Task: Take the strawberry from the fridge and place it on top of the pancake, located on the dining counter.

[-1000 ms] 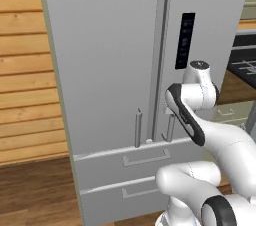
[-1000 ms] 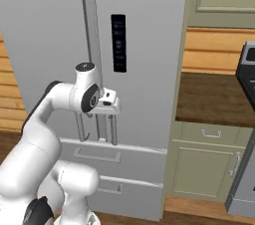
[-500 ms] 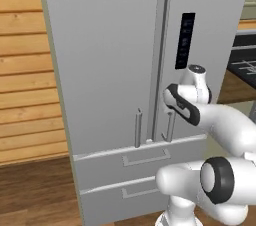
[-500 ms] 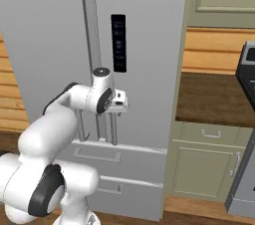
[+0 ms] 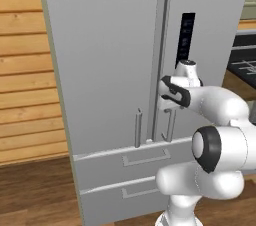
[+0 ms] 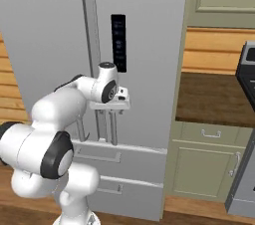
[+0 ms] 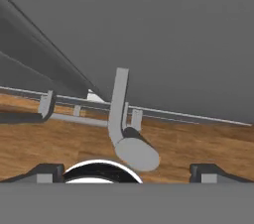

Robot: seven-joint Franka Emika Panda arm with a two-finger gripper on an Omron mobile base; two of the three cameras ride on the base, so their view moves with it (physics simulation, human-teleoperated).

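- The fridge (image 5: 115, 70) stands shut, a tall light grey double-door unit with two drawers below. The strawberry is presumably inside, hidden behind the doors.
- The right door handle (image 7: 119, 104) is a slim upright grey bar, seen end-on from above in the hand view, with its rounded top cap toward the camera.
- The door will likely feel heavy and stiff, probably resisting at first. The bar looks smooth and hard, so it could slip. The best hold seems to be around the bar's straight run, with a steady pull away from the fridge front.
- The gripper (image 7: 128, 171) hangs just above the top of that handle, pointing down (the wrist sits near the dark control panel (image 6: 118, 43) in the right base view).
- Its two dark fingertips (image 7: 47, 171) are spread fully apart, one on each side of the handle's line. They hold nothing, and no contact with the bar can be seen.
- The strawberry itself would be tiny, soft and easily bruised, so a light pinch across its middle seems right later.
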